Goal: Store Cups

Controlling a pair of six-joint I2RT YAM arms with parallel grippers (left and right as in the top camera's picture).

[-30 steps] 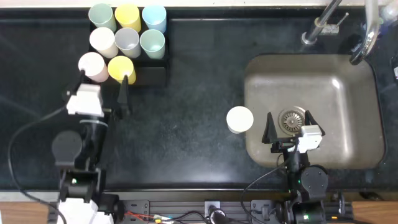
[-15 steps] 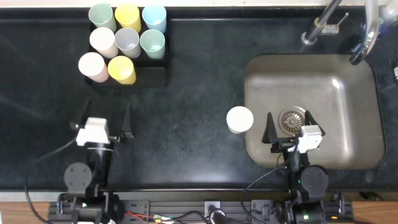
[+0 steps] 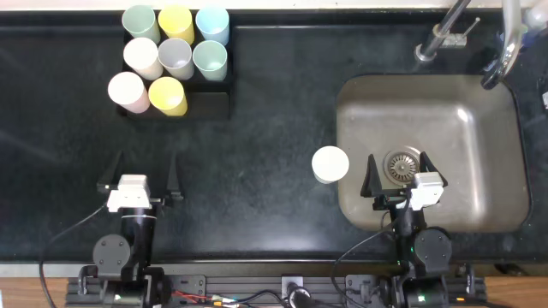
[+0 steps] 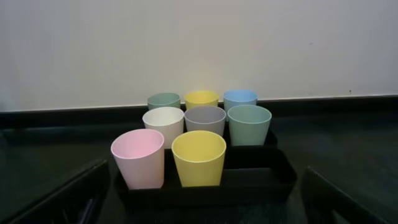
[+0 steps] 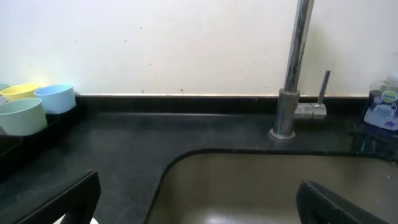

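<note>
Right, I see the left gripper (image 3: 144,167) near the tray (image 3: 215,104) of cups (image 4: 204,119), the right gripper (image 3: 398,162) beside a white cup (image 3: 330,163) at the sink (image 3: 479,207), both with fingers spread apart.

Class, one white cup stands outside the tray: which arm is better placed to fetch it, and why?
Right. The right gripper, open, sits beside the white cup; the left gripper is far off, near the tray.

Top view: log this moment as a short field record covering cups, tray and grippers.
tray: black tray, counter's far left
stored: eight cups in tray; the slot nearest the arms, on the right, is empty
loose: white cup on counter beside sink
left gripper: open, empty, short of tray
right gripper: open, empty, at sink's near side
</note>
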